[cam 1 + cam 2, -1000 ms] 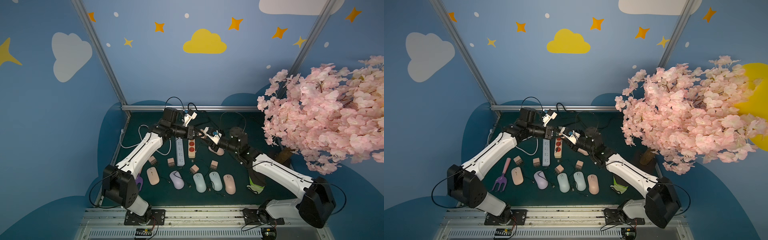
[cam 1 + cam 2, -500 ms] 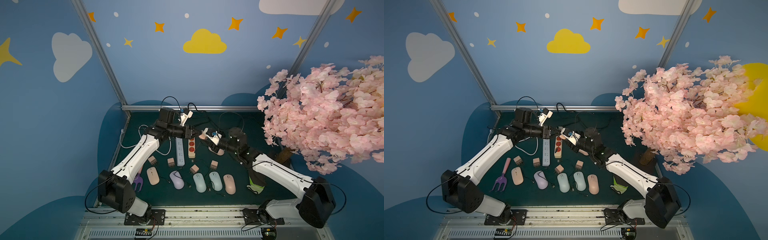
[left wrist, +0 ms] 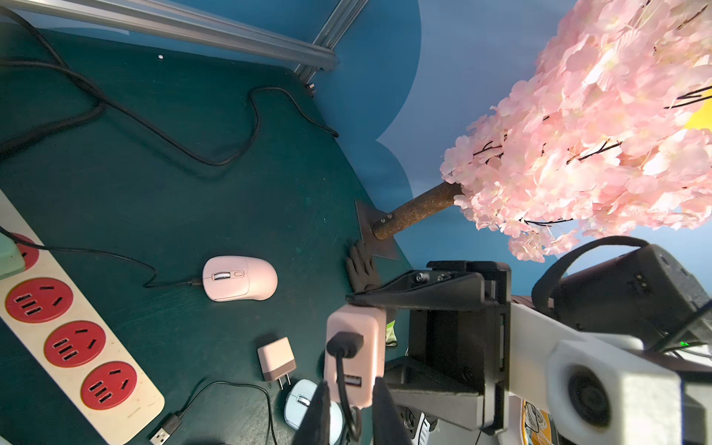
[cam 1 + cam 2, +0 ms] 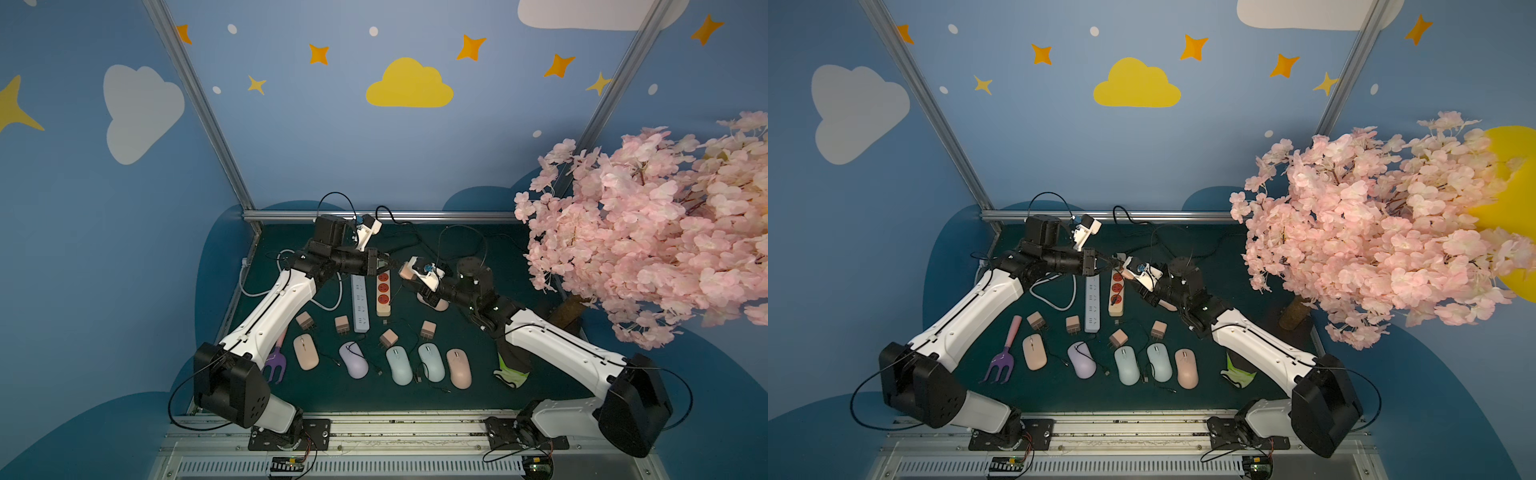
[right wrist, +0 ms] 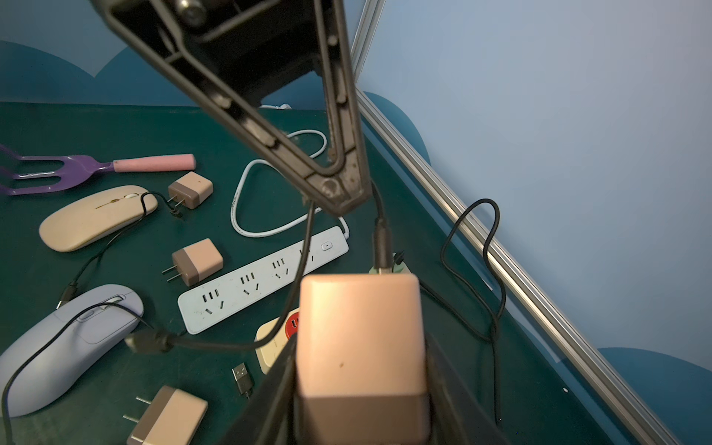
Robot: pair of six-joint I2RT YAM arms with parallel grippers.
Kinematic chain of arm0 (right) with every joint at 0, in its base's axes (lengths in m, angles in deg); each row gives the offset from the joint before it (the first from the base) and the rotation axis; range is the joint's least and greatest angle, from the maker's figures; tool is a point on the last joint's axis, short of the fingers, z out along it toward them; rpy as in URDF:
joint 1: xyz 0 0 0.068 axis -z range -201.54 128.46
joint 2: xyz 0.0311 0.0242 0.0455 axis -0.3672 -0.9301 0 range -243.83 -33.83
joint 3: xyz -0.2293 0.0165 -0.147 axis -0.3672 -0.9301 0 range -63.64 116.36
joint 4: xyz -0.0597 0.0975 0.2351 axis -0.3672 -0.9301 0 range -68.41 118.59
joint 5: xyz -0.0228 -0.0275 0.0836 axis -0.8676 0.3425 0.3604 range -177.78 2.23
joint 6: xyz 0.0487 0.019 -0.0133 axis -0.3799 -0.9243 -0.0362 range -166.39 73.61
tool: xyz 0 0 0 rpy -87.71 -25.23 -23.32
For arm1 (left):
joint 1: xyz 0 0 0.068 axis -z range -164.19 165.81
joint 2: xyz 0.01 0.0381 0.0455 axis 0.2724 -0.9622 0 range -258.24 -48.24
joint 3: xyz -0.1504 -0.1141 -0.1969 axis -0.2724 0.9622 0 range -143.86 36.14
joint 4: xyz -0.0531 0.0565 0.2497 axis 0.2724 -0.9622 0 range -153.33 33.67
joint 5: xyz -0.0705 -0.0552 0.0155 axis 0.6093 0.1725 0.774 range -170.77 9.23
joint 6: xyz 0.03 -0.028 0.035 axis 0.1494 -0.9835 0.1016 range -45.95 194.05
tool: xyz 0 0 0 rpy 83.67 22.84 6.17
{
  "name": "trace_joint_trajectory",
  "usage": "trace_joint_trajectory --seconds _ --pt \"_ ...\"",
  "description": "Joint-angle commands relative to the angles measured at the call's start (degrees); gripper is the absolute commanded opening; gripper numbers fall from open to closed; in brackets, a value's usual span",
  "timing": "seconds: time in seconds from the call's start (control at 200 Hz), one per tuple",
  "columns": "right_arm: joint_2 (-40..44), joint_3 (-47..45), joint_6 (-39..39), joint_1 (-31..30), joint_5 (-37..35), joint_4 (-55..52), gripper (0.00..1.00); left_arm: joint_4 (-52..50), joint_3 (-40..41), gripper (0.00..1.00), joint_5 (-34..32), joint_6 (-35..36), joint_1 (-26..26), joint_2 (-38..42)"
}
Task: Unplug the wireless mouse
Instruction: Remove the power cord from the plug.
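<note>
I counted six mice (image 4: 305, 351), six adapters (image 4: 342, 324), two strips (image 4: 360, 303) on the green desk (image 4: 469, 399), blue walls around; right pincer (image 5: 362, 385) pinched one adapter (image 5: 362, 339), left pincer (image 3: 348, 408) pinched its cable (image 3: 341, 370).

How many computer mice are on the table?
6. Front row: peach mouse, lilac mouse, two pale-blue mice, pink mouse. A sixth pink mouse lies behind, partly hidden by the right arm.

Two white robot arms meet above a dark green tabletop (image 4: 469, 399), the right gripper (image 4: 409, 272) clasping a small pink charger block (image 4: 405, 271).
</note>
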Motion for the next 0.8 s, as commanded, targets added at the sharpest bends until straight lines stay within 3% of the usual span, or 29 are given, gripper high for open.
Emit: trace_joint_trajectory --seconds 0.0,0.105,0.315,0.791 --pt "1.6 -0.5 -1.1 -0.2 -0.7 1.0 0.05 0.9 0.7 0.21 2.4 0.2 -0.1 0.1" --pt "1.6 -0.4 -1.2 -0.3 -0.3 1.1 0.05 1.0 0.8 0.19 2.4 0.3 0.0 0.0" --pt "1.6 -0.4 -1.3 -0.3 -0.2 0.8 0.04 0.8 0.7 0.04 1.5 0.3 -0.2 0.2" --pt "3.6 -0.9 1.1 -0.2 -4.5 -10.2 0.00 4.6 4.1 0.04 -1.6 -2.2 -5.6 6.5"
